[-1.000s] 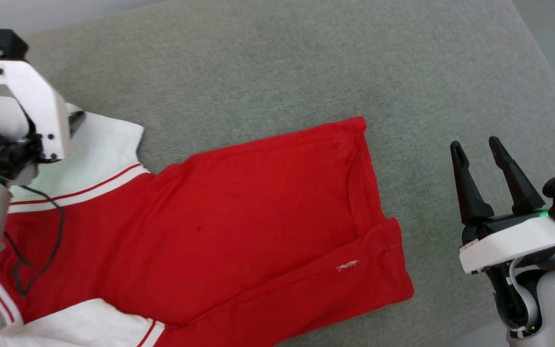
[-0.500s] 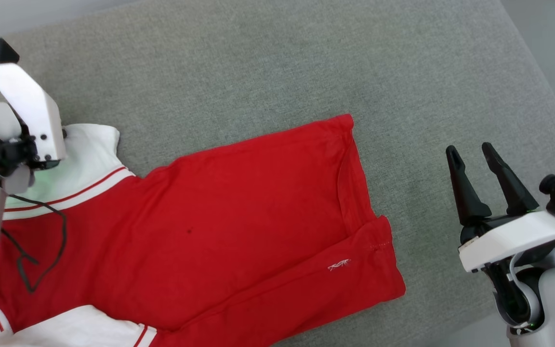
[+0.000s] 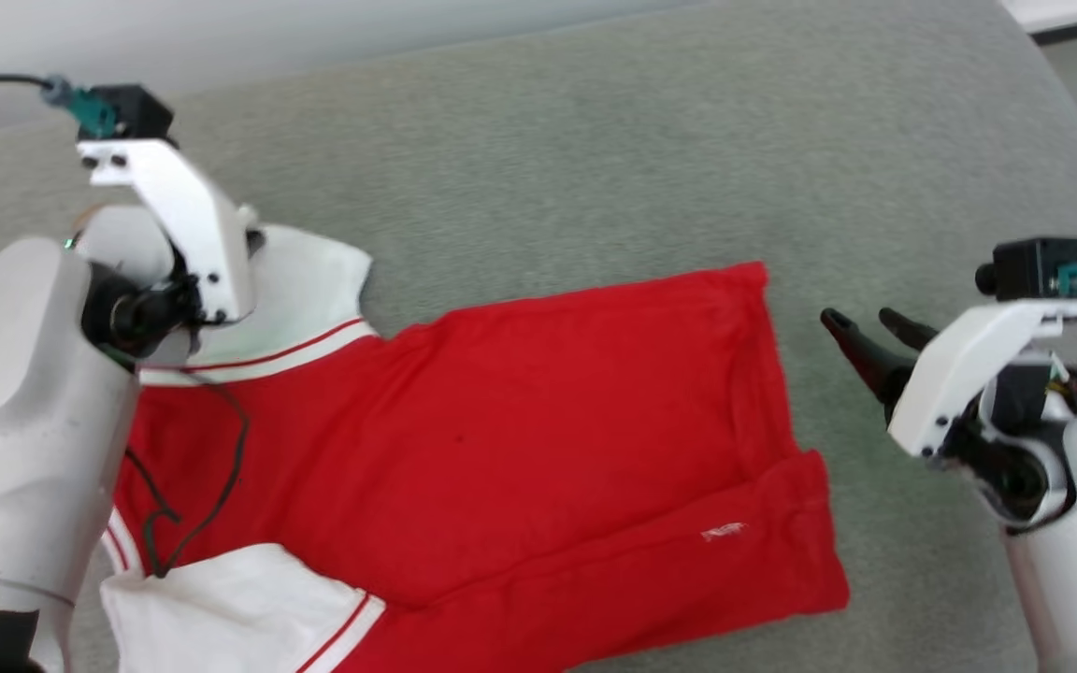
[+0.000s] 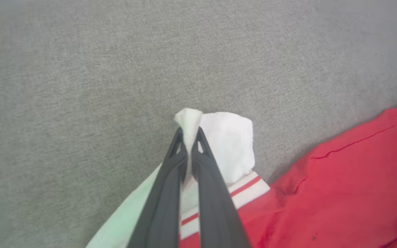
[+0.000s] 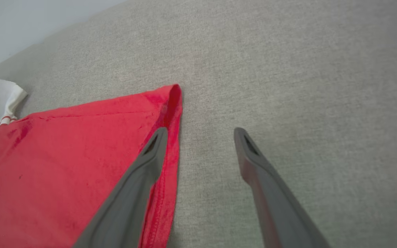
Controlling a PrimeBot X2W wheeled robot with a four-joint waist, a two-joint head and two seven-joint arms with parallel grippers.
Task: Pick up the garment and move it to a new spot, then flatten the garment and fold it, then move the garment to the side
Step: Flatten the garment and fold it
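Garment (image 3: pixel 501 449) lies spread on the grey cushion (image 3: pixel 595 159), hem to the right, white sleeves to the left. Its near edge is cut off by the head view's bottom border. The pale left forearm (image 3: pixel 24 439) covers the shoulder and collar area, and a thin black cable (image 3: pixel 221 486) trails over the red cloth there.

The head view hides the left fingers behind a white wrist bracket (image 3: pixel 188 220) above the far sleeve (image 3: pixel 314 280). The left wrist view settles it: left gripper (image 4: pixel 189 139) is pinched tight on a fold of that white sleeve, and the cloth peaks up just past the tips. Striped trim and red body run off to the right of that view.

Right gripper (image 3: pixel 858 320) sits just right of the hem (image 3: pixel 763 374), jaws apart and holding nothing. In the head view a strip of bare cushion shows between it and the hem. In the right wrist view one finger overlaps the hem edge and the other lies over bare grey. Cannot tell whether that finger touches the cloth.
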